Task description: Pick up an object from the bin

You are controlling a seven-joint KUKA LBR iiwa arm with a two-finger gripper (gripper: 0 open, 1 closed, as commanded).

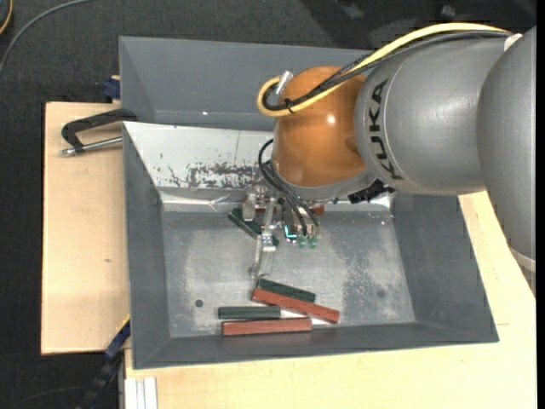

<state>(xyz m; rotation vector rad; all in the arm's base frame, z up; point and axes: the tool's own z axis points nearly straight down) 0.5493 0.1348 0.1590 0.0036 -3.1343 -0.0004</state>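
My gripper (264, 244) hangs below the orange wrist cover, over the middle of the bin floor toward the back wall. Just in front of it, near the front wall, lie four flat sticks. A reddish-brown stick and a dark green one beside it lie nearest, slanting down to the right. A dark green stick (249, 313) lies left of them. A red-brown stick (266, 326) lies along the front wall, under the other three. A short dark green piece (242, 221) shows at the gripper's left side; I cannot make out whether it is held.
A small dark speck (199, 304) sits on the floor left of the sticks. The arm and its orange cover hang over the bin's back right. The floor at left and right shows bare grey metal.
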